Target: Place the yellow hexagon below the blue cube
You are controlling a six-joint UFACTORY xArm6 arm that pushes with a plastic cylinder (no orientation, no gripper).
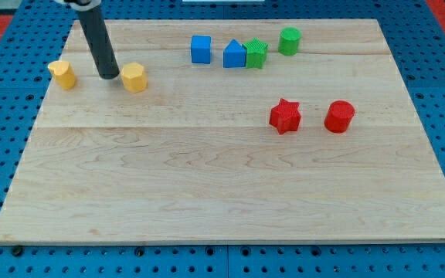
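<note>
The tool, a bare rod with no jaws to open or close, rests my tip (110, 76) on the surface (222, 201), just left of the yellow hexagon (134, 77). The blue cube (200, 49) lies to the hexagon's right and slightly higher, so the push likely runs rightward.

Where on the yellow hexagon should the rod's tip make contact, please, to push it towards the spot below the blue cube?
Press on the yellow hexagon's left face, coming from the view's left. My tip already sits just left of it, and the blue cube lies to the right and higher, so a rightward push along the board probably suits. Aim centrally, or the block may turn aside.
</note>
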